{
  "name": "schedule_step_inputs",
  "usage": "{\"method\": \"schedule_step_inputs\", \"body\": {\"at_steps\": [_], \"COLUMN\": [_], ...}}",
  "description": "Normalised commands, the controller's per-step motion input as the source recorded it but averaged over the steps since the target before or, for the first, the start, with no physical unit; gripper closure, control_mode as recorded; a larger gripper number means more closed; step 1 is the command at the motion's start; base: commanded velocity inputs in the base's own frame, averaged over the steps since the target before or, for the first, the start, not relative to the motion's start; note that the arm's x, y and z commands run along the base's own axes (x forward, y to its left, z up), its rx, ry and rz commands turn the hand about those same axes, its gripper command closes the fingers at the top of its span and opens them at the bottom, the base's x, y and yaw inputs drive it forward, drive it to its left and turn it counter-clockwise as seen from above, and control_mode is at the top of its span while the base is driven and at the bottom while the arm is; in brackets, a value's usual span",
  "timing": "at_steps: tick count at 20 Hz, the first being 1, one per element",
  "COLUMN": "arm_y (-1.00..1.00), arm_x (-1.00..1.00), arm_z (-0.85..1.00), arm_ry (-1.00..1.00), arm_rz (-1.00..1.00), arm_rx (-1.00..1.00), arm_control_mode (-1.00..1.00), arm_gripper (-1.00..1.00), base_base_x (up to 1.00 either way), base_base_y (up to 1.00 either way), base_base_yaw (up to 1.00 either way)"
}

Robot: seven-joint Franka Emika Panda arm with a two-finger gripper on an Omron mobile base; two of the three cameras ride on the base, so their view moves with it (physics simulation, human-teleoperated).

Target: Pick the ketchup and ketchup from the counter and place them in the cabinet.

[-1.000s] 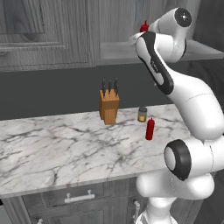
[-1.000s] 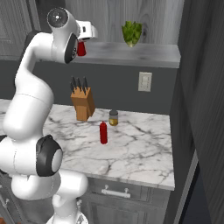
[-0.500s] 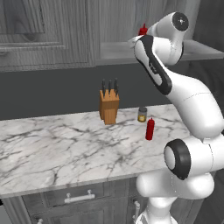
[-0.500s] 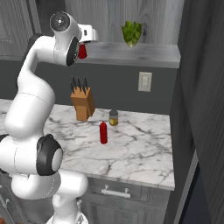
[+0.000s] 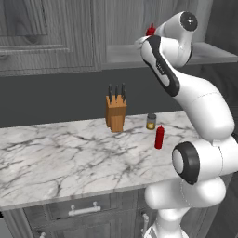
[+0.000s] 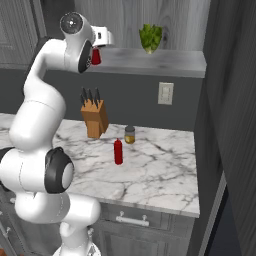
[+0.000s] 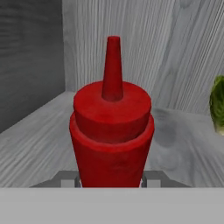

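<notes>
Now your gripper (image 6: 96,50) holds one ketchup bottle (image 7: 112,131) up at the cabinet (image 6: 165,62) shelf.

You have the jaws clamped on the bottle's middle, nozzle pointing up, shelf board beneath and a leafy green plant (image 7: 217,105) off to one side. Far below the hand, the second ketchup bottle (image 5: 159,136) stands on the counter (image 5: 69,158), near a small jar (image 5: 151,122) and knife block (image 5: 115,110).
</notes>
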Motion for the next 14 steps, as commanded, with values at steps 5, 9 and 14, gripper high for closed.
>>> {"method": "schedule_step_inputs", "body": {"at_steps": [5,9,14], "arm_y": [-0.04,-0.04,-0.03], "arm_x": [0.29,0.29,0.31], "arm_z": [-0.12,-0.15,-0.19], "arm_ry": [0.0,0.0,0.0], "arm_rz": [0.0,0.0,0.0], "arm_rx": [0.0,0.0,0.0], "arm_control_mode": [-1.0,-1.0,-1.0], "arm_gripper": [1.0,1.0,1.0], "base_base_x": [0.0,0.0,0.0], "base_base_y": [0.0,0.0,0.0], "base_base_yaw": [0.0,0.0,0.0]}}
